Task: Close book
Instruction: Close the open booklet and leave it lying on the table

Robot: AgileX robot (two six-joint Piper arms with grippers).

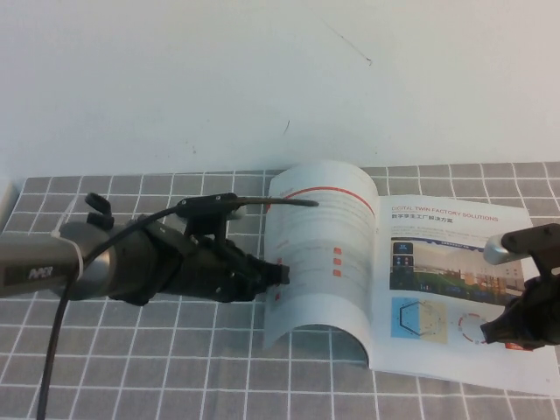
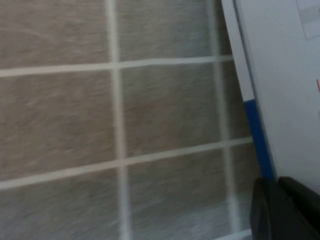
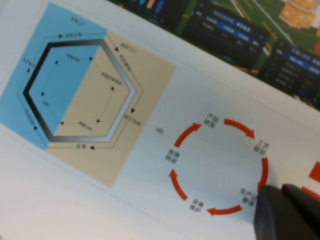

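An open book lies on the checked cloth. Its right page [image 1: 455,289] is flat, printed with a hexagon and a red arrow circle [image 3: 220,167]. The left page [image 1: 319,254] is lifted and curls in an arch over toward the spine. My left gripper [image 1: 282,274] is shut, its tip against the outer face of that raised page; the left wrist view shows its fingertips [image 2: 277,187] beside the page's blue edge [image 2: 257,130]. My right gripper [image 1: 492,332] is shut and rests on the right page near its outer edge, next to the red circle [image 3: 280,192].
A grey cloth with white grid lines [image 1: 175,350] covers the table up to a white wall behind. A black cable [image 1: 54,350] loops down from the left arm toward the front edge. The book's bottom right corner reaches the frame's lower right.
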